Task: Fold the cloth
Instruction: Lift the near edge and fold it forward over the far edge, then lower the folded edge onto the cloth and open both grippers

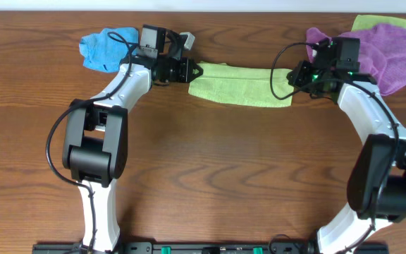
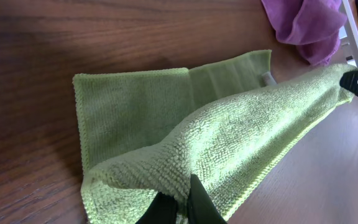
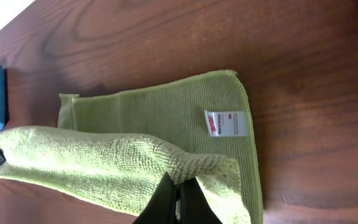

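Stretching from nine to three o'clock on the counter (image 1: 210, 176), the cloth (image 1: 238, 86) was gripped at its ends, each clenched by the nearer gripper: left gripper (image 1: 194, 70) and right gripper (image 1: 292, 77).

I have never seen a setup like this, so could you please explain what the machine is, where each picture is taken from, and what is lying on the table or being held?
These are two robot arms at a wooden table. The overhead picture looks straight down; the other two come from cameras on each wrist, looking along the fingers. Between the arms is a lime-green cloth. The left gripper is shut on one end of it and the right gripper is shut on the other, with that edge raised over the flat part; the right wrist view shows a white label there. A blue cloth lies at the back behind the left arm, and a purple cloth behind the right arm.
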Available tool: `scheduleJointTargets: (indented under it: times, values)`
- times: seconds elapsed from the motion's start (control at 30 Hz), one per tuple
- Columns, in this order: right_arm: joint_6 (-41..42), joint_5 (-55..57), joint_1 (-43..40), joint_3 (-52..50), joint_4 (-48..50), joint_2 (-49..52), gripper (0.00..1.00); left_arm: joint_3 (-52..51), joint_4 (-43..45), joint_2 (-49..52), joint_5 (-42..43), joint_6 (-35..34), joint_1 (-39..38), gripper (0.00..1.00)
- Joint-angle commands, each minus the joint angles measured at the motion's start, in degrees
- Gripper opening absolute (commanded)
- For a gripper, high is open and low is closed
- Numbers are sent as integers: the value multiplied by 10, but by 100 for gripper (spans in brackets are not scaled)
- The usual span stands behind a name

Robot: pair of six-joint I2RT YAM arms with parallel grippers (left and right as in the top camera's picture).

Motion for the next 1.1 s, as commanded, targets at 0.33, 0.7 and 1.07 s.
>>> scheduleJointTargets:
  times: [0.33, 0.7, 1.07]
  values:
    - [8, 13, 3, 11, 19, 29, 1, 32, 14, 11, -32, 7, 24, 6]
    - [1, 42, 3, 11, -17, 33, 2, 60, -42, 44, -10, 13, 16, 6]
    - [1, 91, 5, 11, -93, 33, 1, 60, -100, 44, -13, 24, 14, 6]
